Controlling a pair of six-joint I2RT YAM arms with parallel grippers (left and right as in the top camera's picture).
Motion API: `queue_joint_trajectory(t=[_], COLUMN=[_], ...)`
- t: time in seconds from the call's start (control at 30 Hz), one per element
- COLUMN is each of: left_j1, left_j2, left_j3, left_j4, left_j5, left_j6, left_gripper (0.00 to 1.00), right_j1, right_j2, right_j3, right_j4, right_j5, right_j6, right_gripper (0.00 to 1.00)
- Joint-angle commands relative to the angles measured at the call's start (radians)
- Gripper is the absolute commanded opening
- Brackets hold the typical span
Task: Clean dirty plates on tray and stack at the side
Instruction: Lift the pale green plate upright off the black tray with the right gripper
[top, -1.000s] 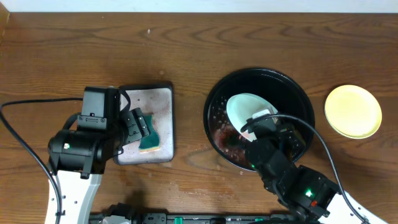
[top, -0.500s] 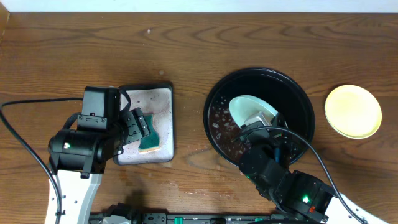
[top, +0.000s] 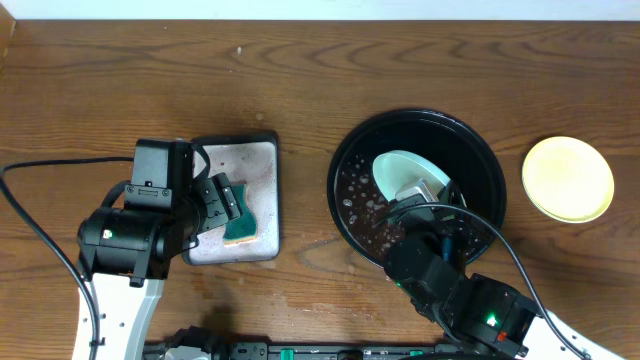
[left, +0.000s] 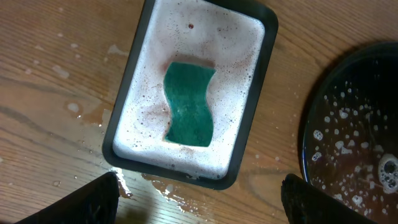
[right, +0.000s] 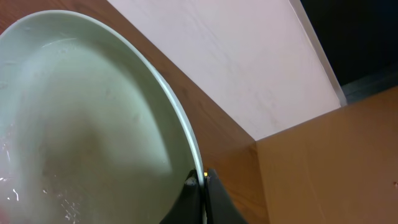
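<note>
Right gripper (right: 200, 182) pinching plate (top: 400, 172) over black tray (top: 470, 150), sponge (left: 188, 104) in silver tray (left: 144, 118)

The round black tray (top: 478, 150) sat right of centre, its floor wet with suds and reddish smears. A pale blue-white plate (top: 400, 170) was held tilted above it, its rim pinched by the right claw (right: 199, 182). A clean-looking yellow plate (top: 568, 178) lay flat on the tabletop at far right, apart from the tray.
</note>
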Motion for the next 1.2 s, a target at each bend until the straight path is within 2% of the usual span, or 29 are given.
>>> queue_joint_trajectory(t=[0.0,0.3,1.17], left_j1=[0.003,0.003,0.003], left_j2=[0.000,0.000,0.000], left_j3=[0.013,0.013,0.013], left_j4=[-0.002,-0.002,-0.002], left_j5=[-0.005,-0.005,-0.005], left_j6=[-0.002,-0.002,-0.002], left_gripper=[0.84,0.84,0.84], right_j1=[0.008,0.008,0.008], right_j2=[-0.002,-0.002,-0.002], right_j3=[0.011,0.010,0.010], right_j4=[0.005,0.005,0.005], right_j5=[0.036,0.096,0.095], right_j6=[-0.005,-0.005,-0.004], right_gripper=[0.01,0.01,0.01])
